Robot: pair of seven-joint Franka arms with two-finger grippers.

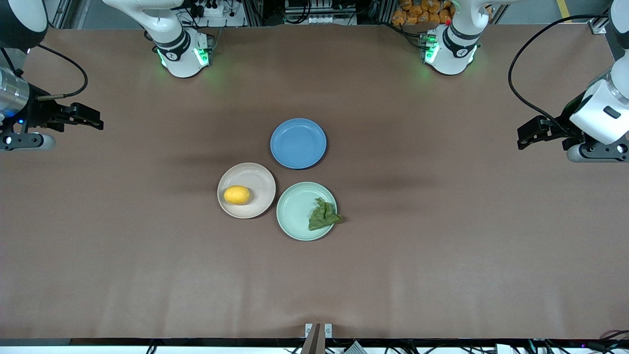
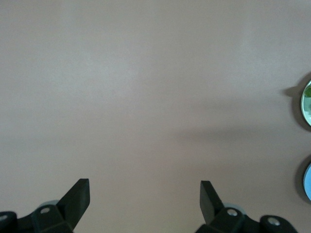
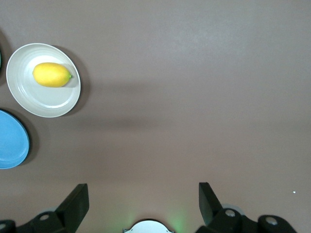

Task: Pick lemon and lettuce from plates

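Note:
The yellow lemon (image 1: 237, 194) lies on the beige-pink plate (image 1: 258, 177) near the table's middle. The dark green lettuce (image 1: 323, 215) lies on the mint green plate (image 1: 295, 211) beside it, with its edge hanging over the rim toward the left arm's end. My right gripper (image 1: 97, 123) hangs open and empty over the table's right-arm end. Its wrist view (image 3: 143, 194) shows the lemon (image 3: 51, 74) on its plate (image 3: 48, 102). My left gripper (image 1: 522, 137) hangs open and empty over the left-arm end. Its wrist view (image 2: 145, 191) shows the mint and blue plates' rims (image 2: 306, 102).
A blue plate (image 1: 298, 143) with nothing on it sits farther from the front camera than the other two plates and close to them. It also shows in the right wrist view (image 3: 9, 141). The two arm bases (image 1: 184, 54) (image 1: 449, 51) stand along the table's top edge.

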